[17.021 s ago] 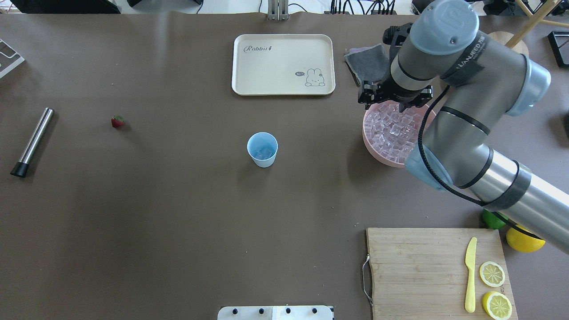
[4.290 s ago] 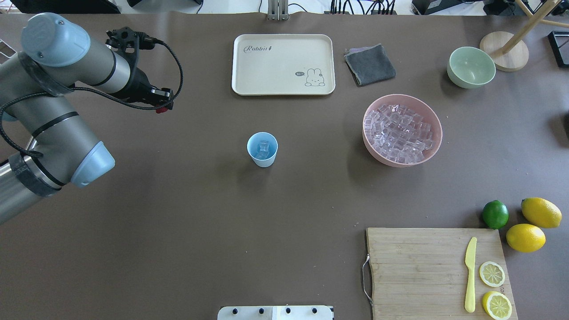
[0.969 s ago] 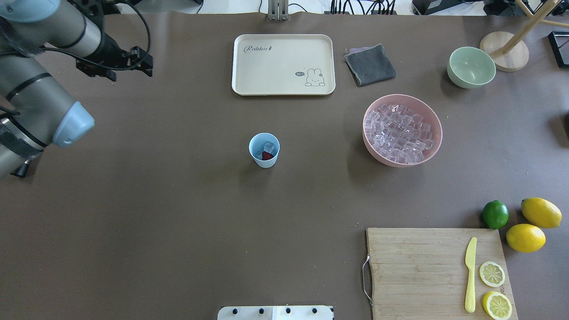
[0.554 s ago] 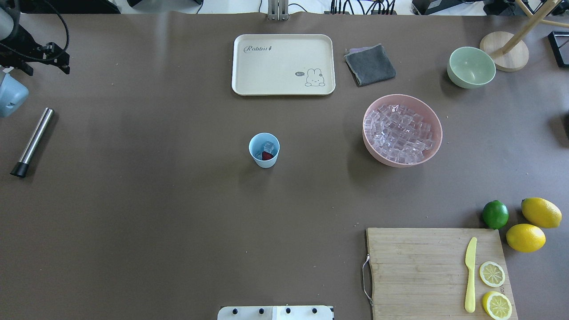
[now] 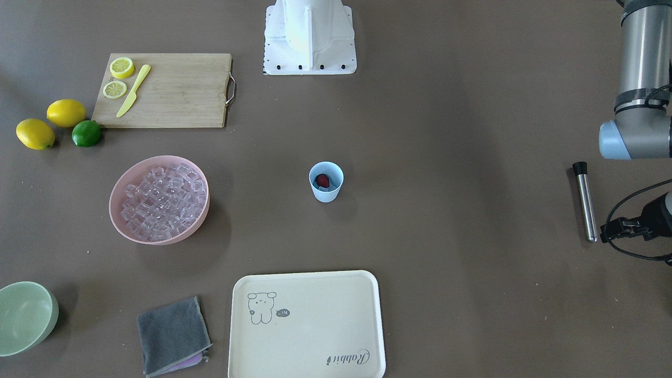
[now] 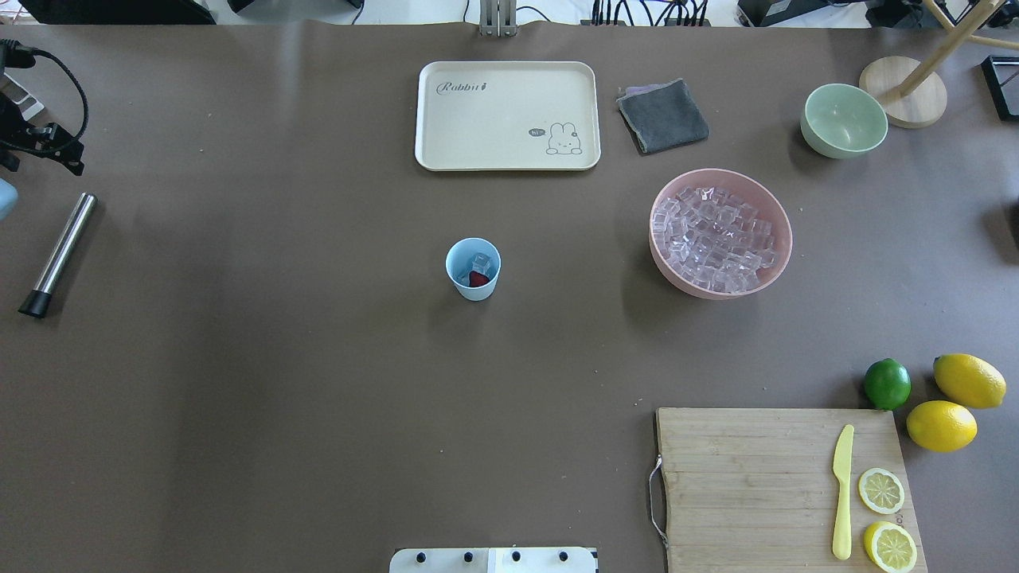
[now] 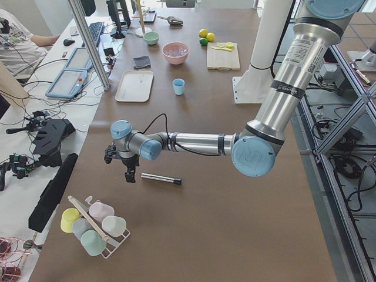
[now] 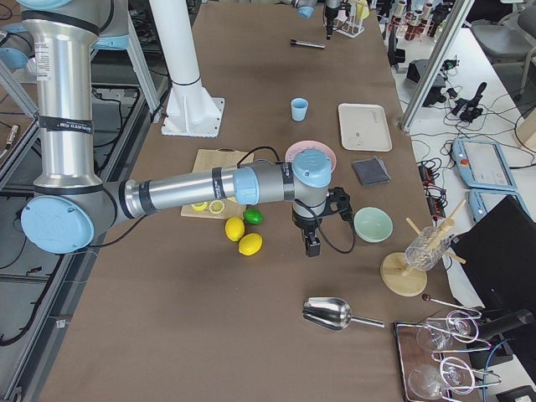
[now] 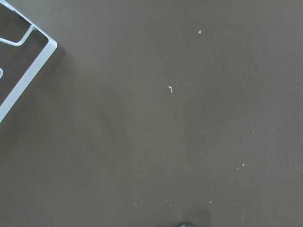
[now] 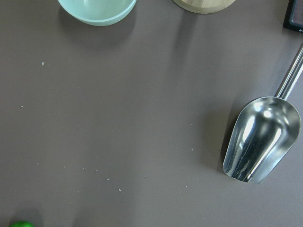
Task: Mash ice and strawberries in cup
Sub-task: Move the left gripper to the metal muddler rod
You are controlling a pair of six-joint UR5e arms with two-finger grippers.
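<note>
The light-blue cup [image 6: 473,269] stands upright mid-table and also shows in the front view [image 5: 326,181]. Inside it lie clear ice cubes [image 6: 480,261] and the red strawberry [image 6: 478,279], seen from the front too [image 5: 323,181]. My left gripper [image 6: 48,150] is at the table's far left edge, far from the cup, just beyond a steel muddler [image 6: 57,253]; its fingers look spread and empty [image 7: 119,166]. My right gripper [image 8: 311,243] hangs over bare table near the lemons; I cannot tell whether it is open or shut.
A pink bowl [image 6: 776,239] full of ice sits right of the cup. A cream tray [image 6: 507,115], grey cloth [image 6: 662,115] and green bowl [image 6: 844,119] line the far side. A cutting board [image 6: 756,477], lime and lemons sit front right. A steel scoop [image 10: 260,139] lies near the right gripper.
The strawberry went from the table into the cup. My left arm has drawn back to the overhead view's left edge. The right arm left the pink bowl earlier.
</note>
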